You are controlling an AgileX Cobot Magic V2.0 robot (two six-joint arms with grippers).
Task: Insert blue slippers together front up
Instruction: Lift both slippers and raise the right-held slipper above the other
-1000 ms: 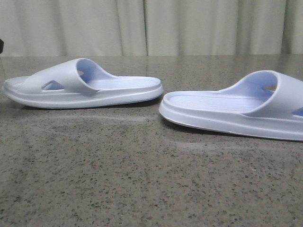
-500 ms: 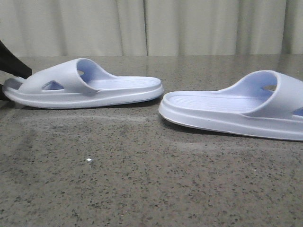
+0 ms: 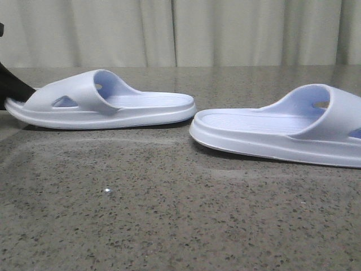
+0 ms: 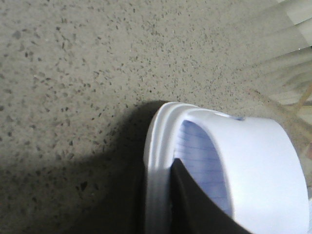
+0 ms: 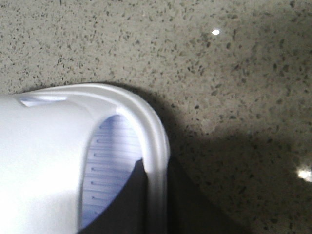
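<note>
Two pale blue slippers lie sole down on the table. The left slipper (image 3: 113,104) has its strap to the left; the right slipper (image 3: 271,132) has its strap to the right, and their heels nearly meet. My left gripper (image 3: 11,84) is at the left slipper's toe end. In the left wrist view my left gripper (image 4: 158,204) is shut on the left slipper (image 4: 258,161) at its toe rim, one finger (image 4: 200,209) on the footbed. My right gripper (image 5: 156,204) is shut likewise on the right slipper's (image 5: 44,146) toe rim and is outside the front view.
The speckled grey stone table (image 3: 169,214) spreads wide in front of the slippers. A pale curtain (image 3: 180,31) hangs behind the table's far edge.
My left gripper came in from the left and closed on the left slipper's toe. That toe end has risen a little and the slipper has edged right. The right slipper has hardly moved.
</note>
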